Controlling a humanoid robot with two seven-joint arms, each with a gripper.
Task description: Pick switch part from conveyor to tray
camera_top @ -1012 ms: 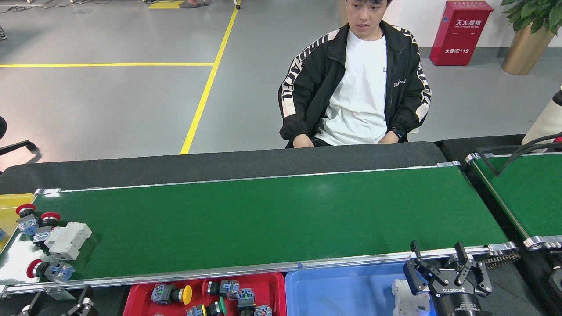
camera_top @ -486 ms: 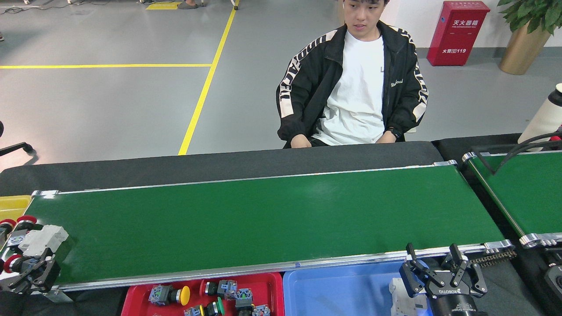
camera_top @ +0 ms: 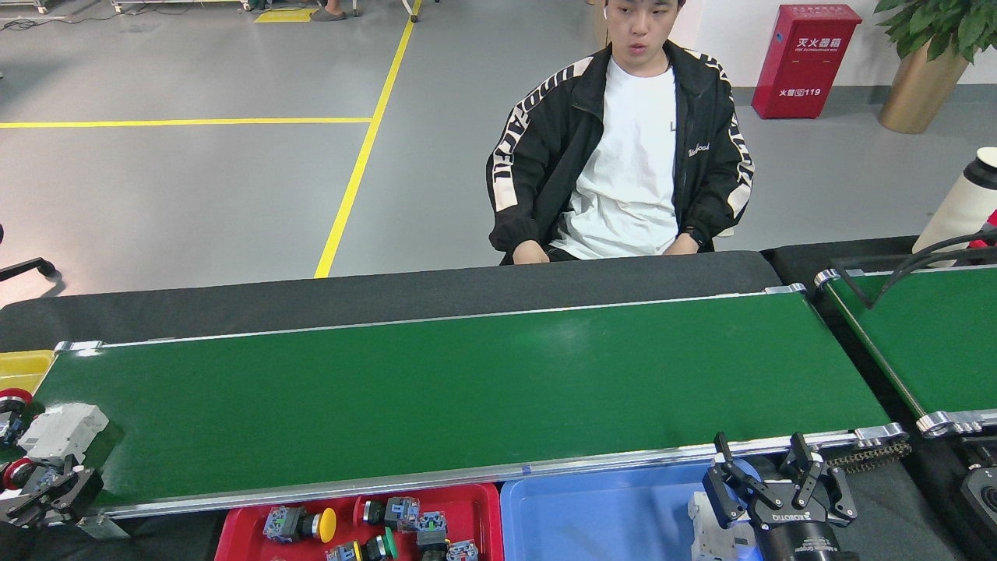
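The switch parts sit bunched at the left end of the conveyor [camera_top: 467,389]: a red-capped switch part [camera_top: 17,472] lies right at the left gripper [camera_top: 48,489], a pale grey block part [camera_top: 62,430] rests just beyond the jaws, and another red-capped piece [camera_top: 11,405] shows farther out at the view's edge. The left gripper's dark fingers are around or against the nearest red-capped piece; I cannot tell whether they are spread or already pinching it.

These parts look like hard moulded plastic with metal contacts: probably light and stiff, unlikely to deform, but smooth and oddly shaped. The round cap would likely roll or slip between flat pads, so the squarer contact-block body seems the safer place to grip, across its flat sides.

The belt under the jaws is glossy dark green, so a nudged part may slide instead of staying put, and the roller end is close, so a part could drop off.

Nearer than the left jaws, past the silver rail, a red tray [camera_top: 241,526] holds several similar switches with yellow and green caps. Beside it is a blue tray [camera_top: 600,518], over which the right gripper [camera_top: 767,479] hangs with jaws spread, a pale part [camera_top: 713,530] lying below it.

Across the belt a seated person [camera_top: 623,148] in a black jacket faces the line. Behind are grey floor with yellow lines, a red cabinet [camera_top: 806,58] and a potted plant [camera_top: 927,62]. A second green belt [camera_top: 927,335] runs well to the right.
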